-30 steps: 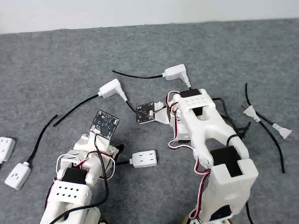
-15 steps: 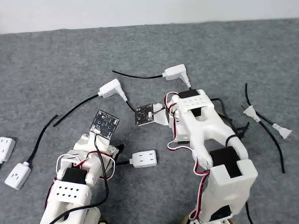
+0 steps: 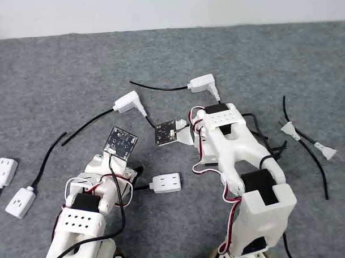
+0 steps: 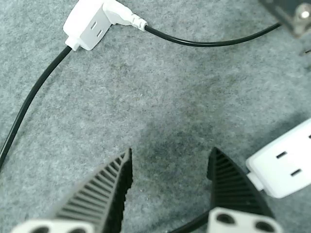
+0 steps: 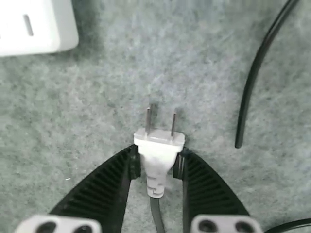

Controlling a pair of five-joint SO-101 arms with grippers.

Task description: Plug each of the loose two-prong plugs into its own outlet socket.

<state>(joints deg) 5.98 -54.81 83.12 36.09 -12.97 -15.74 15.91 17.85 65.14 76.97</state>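
My right gripper (image 5: 156, 153) is part open around a white two-prong plug (image 5: 158, 145), low over the grey carpet. Its prongs point out ahead, and a white outlet socket (image 5: 34, 24) lies a little way off and to one side. In the high view this socket (image 3: 166, 183) lies between the two arms. My left gripper (image 4: 170, 158) is open with only carpet between its fingers, and the same socket (image 4: 286, 167) lies just beside one finger. An angled white socket (image 4: 90, 24) on a black cord lies farther ahead.
Another angled socket (image 3: 202, 82) lies beyond the right arm. Two white sockets (image 3: 4, 170) (image 3: 21, 202) sit at the far left. Two loose plugs (image 3: 290, 130) (image 3: 329, 153) on black cords lie at the right. A black cord (image 5: 260, 73) runs near the plug between my right fingers.
The right arm has opened its gripper slightly, with the plug between its fingers. The left arm has not moved.
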